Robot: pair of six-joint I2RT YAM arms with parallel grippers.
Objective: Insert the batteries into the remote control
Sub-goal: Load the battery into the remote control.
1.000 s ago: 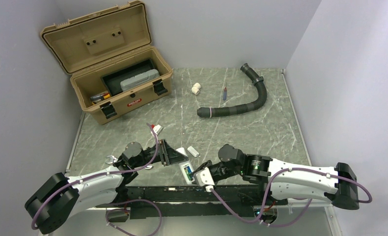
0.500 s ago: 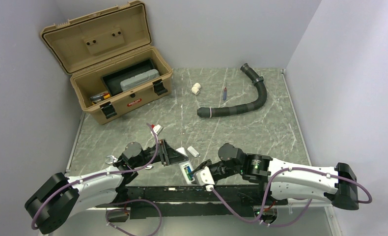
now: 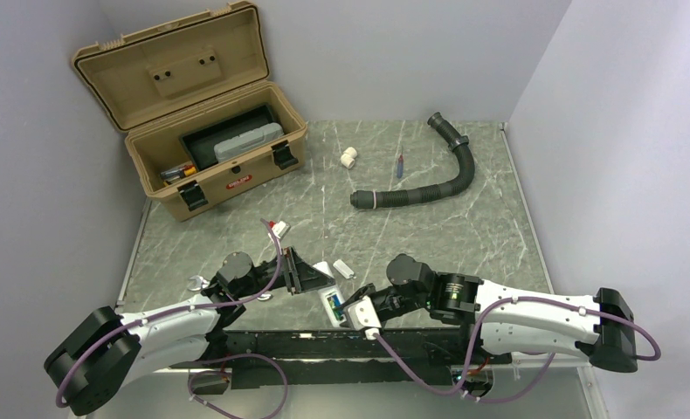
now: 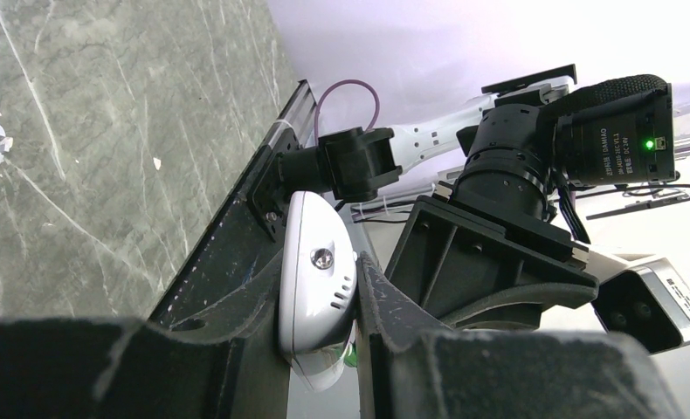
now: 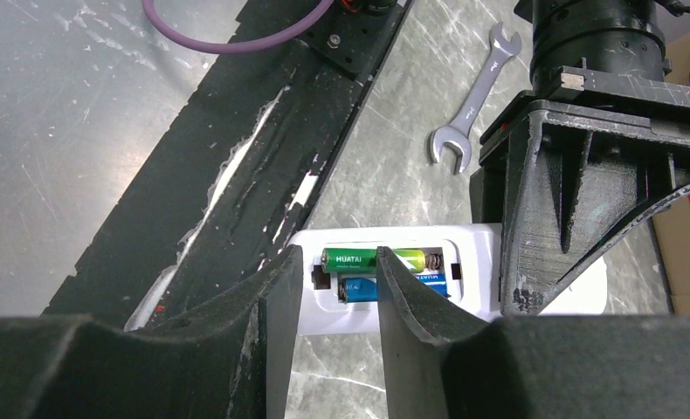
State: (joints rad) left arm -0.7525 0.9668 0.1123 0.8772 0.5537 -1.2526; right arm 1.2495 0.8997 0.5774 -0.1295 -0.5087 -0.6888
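1. The left fingers (image 4: 256,288) are clamped tight on the small white rectangular plastic remote control (image 5: 337,319), its open battery compartment facing up.
2. The right fingers (image 5: 282,275) stand partly apart and hold nothing, with their tips poised over that compartment.
3. Between those tips lie the slim green cylindrical battery (image 5: 355,259) and the slim blue cylindrical battery (image 5: 359,288), touching side by side.
4. We judge both need pressing flat: we would push down gently, one battery at a time, while the left fingers brace the remote.

We see a grey-green marbled table (image 3: 429,236) spreading beyond the right tool (image 3: 341,306), pale lavender walls (image 3: 368,52) enclosing it, evenly lit.
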